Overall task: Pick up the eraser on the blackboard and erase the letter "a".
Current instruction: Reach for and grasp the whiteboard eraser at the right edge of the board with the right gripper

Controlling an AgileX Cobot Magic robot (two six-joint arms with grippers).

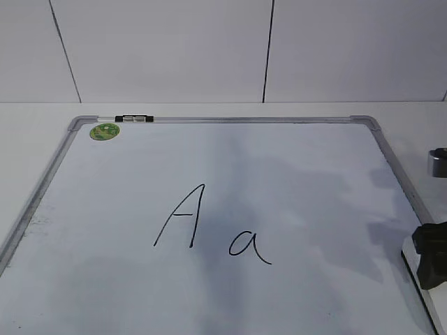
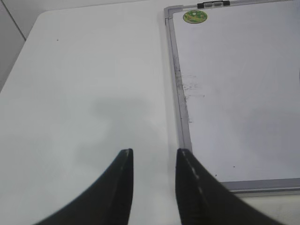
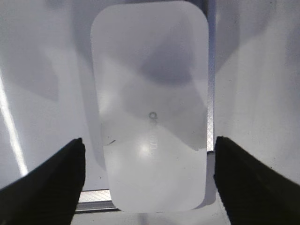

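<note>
The eraser point(image 3: 150, 103), a white rounded block with faint grey lettering, lies flat on the blackboard's corner, overlapping the grey frame point(image 3: 211, 70). My right gripper point(image 3: 149, 139) is open, with one finger on each side of the eraser and a gap on both sides. In the exterior view the right gripper point(image 1: 431, 255) sits at the board's right edge and hides most of the eraser. The small letter "a" point(image 1: 249, 247) is drawn mid-board on the white blackboard point(image 1: 293, 174), right of a capital "A" point(image 1: 180, 218). My left gripper point(image 2: 155, 152) is open and empty over the table, left of the board point(image 2: 243, 93).
A round green magnet point(image 1: 104, 130) sits in the board's far left corner; it also shows in the left wrist view point(image 2: 195, 17). A black and white clip point(image 1: 133, 119) sits on the top frame. A white wall stands behind the table.
</note>
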